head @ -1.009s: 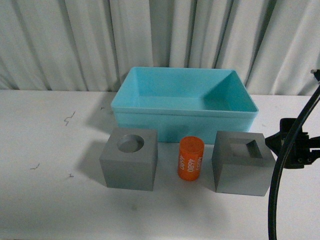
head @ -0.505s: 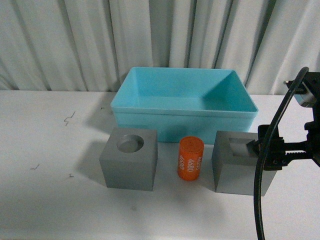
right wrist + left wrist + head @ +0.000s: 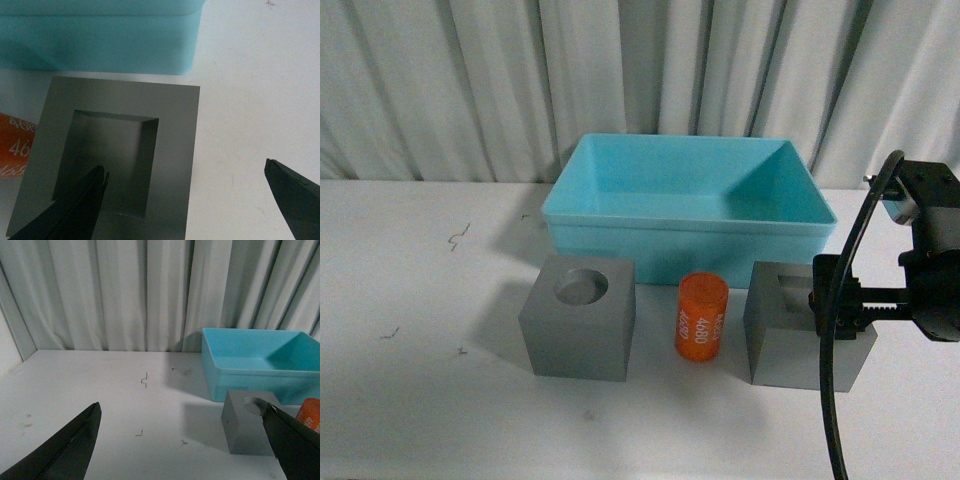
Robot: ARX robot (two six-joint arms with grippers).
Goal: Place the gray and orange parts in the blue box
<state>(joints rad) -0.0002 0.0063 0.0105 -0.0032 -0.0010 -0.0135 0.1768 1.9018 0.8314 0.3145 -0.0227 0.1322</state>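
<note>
**Three parts on the table, none in the box; right gripper open over the square-recess cube**

Three parts stand in a row on the white table (image 3: 420, 400), just in front of the blue box (image 3: 688, 255), whose inside shows bare in the front view. From the robot's left to its right they are the gray cube with the round recess (image 3: 578, 330), the orange cylinder (image 3: 701, 318) standing upright, and the gray cube with the square recess (image 3: 782, 335). The cylinder stands between the cubes and apart from both.

The front view shows the right arm reaching in from the right at the height of the square-recess cube's top. A black cable (image 3: 832, 380) loops down in front of that cube and hides part of it. This view does not show how the fingers sit.

The right wrist view does. The right gripper (image 3: 187, 200) has its jaws wide apart. One finger (image 3: 80, 210) lies over the square recess, and the other is out beyond the cube's side, over bare table. Whether either finger touches the cube cannot be told. The box wall and a sliver of the orange cylinder show at the edges of this view.

Only the left wrist view shows the left gripper (image 3: 175, 450). Its jaws are spread wide with nothing between them. Beyond it are the round-recess cube, the box and an edge of the cylinder, with the pale curtain (image 3: 125, 290) behind.
</note>
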